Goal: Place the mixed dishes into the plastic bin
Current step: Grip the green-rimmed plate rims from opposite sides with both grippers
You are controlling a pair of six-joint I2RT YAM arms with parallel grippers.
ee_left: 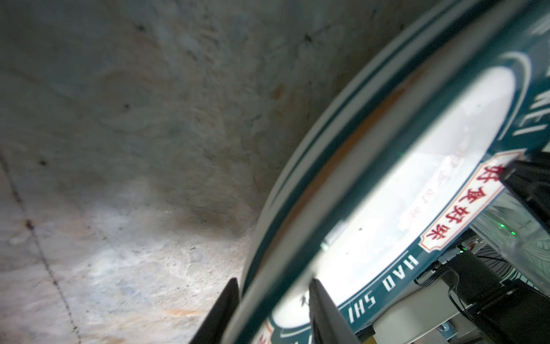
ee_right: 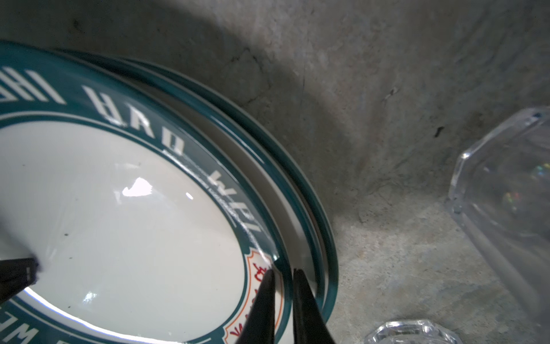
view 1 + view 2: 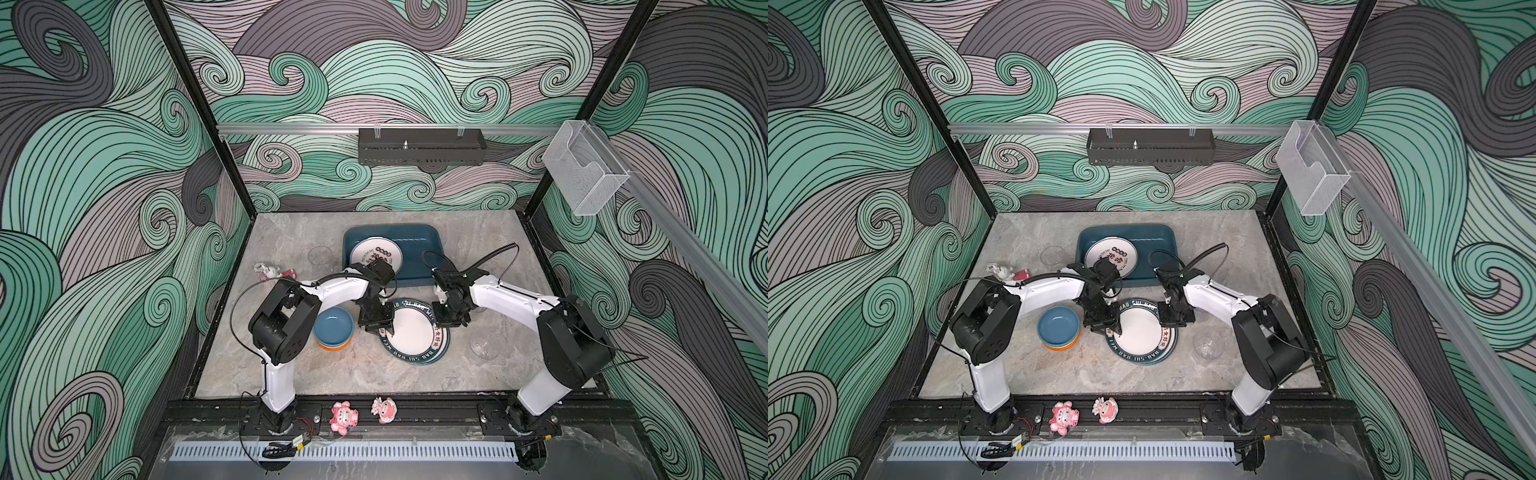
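Right gripper pinches one rim and left gripper's open fingers straddle the opposite rim of the top teal-rimmed plate [image 3: 415, 334], which sits on its stack between them. Beyond the jaws, one lettered plate [image 3: 376, 254] lies in the plastic bin [image 3: 415, 231]. Stacked bowls [image 3: 333, 328] and glasses [image 3: 483, 347] are yet to go.

Your two arms match. The left arm [image 3: 332, 287] and right arm [image 3: 507, 297] wear glossy white shells on their long links, with bulky matte black joint housings [image 3: 282, 324] at the elbows. A ribbed black hose [image 3: 494, 252] runs from the right wrist, and a thin black cable [image 3: 231, 320] loops off the left elbow. The black left tool [image 3: 383, 329] and right tool [image 3: 448, 323] end in slim tapered fingers [image 2: 262, 303]. Screwed black mounting plates [image 3: 309, 417] carry the bases.
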